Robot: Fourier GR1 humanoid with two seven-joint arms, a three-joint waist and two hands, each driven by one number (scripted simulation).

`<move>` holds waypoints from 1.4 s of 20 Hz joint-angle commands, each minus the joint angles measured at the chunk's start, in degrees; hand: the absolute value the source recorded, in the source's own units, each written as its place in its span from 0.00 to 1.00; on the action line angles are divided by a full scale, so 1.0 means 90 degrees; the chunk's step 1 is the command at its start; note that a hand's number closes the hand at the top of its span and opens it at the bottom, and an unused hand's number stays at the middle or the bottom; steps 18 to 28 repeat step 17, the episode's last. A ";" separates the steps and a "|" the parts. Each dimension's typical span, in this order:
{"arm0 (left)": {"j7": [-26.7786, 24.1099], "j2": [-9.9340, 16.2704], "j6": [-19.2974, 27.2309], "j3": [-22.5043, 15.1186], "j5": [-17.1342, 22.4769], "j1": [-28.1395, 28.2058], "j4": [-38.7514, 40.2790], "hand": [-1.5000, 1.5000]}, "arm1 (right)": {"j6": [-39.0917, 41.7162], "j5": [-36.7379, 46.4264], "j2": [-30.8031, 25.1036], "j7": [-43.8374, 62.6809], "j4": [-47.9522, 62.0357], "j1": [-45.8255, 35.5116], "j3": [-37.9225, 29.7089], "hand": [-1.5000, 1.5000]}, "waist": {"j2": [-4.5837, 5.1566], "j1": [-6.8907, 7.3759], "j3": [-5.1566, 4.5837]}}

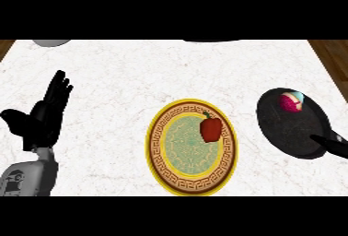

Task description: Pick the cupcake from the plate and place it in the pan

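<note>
Cupcake (292,101) already sits in the pan (289,131), far right of your left hand (42,115) — which rests with fingers straight, holding nothing. Right hand isn't in view. Only a red pepper (211,128) remains on the plate (163,156) — leave it, and keep well off the pan.

**Layout on the desk**

A plate (192,146) lies at the middle of the desk (136,69), towards the near edge. A pepper (211,129) rests on its right part. Right of the plate, apart from it, lies a pan (293,125), with a cupcake (292,101) in its far part. The left hand (42,115) shows at the left edge.
</note>
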 commanded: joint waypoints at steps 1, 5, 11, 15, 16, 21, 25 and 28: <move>0.0285 0.0050 0.0106 0.0028 -0.0045 -0.0370 0.0072 0.50 | 0.0950 -0.0652 0.0246 0.0215 -0.1673 0.1250 -0.0018 0.00 | -0.0002 -0.0119 -0.0007; 0.0122 0.0045 0.0001 0.0035 0.0000 0.0041 -0.0042 0.50 | 0.1629 -0.1376 0.0374 0.0469 -0.3404 0.2644 -0.0355 0.00 | 0.0002 -0.0083 -0.0009; 0.0013 -0.0104 0.0136 -0.0077 -0.0125 -0.0169 0.0063 0.50 | 0.2243 -0.2096 0.1341 0.0617 -0.5595 0.4777 -0.0660 0.00 | 0.0062 0.0036 0.0004; -0.0024 0.0097 -0.0181 0.0034 0.0065 -0.0070 -0.0016 0.50 | 0.2566 -0.2270 0.1726 0.0774 -0.6482 0.5607 -0.0951 0.00 | 0.0077 0.0141 0.0010; -0.0102 -0.0174 0.0006 -0.0185 -0.0097 -0.0091 -0.0020 0.50 | 0.2405 -0.2212 0.1526 0.1110 -0.6296 0.5177 -0.1100 0.00 | 0.0087 0.0206 0.0013; 0.0281 -0.0139 -0.0021 -0.0153 0.0020 -0.0230 -0.0180 0.50 | 0.2346 -0.1882 0.1714 0.1104 -0.6229 0.5053 -0.0930 0.00 | 0.0087 0.0227 0.0015; 0.0281 -0.0139 -0.0021 -0.0153 0.0020 -0.0230 -0.0180 0.50 | 0.2346 -0.1882 0.1714 0.1104 -0.6229 0.5053 -0.0930 0.00 | 0.0087 0.0227 0.0015; 0.0281 -0.0139 -0.0021 -0.0153 0.0020 -0.0230 -0.0180 0.50 | 0.2346 -0.1882 0.1714 0.1104 -0.6229 0.5053 -0.0930 0.00 | 0.0087 0.0227 0.0015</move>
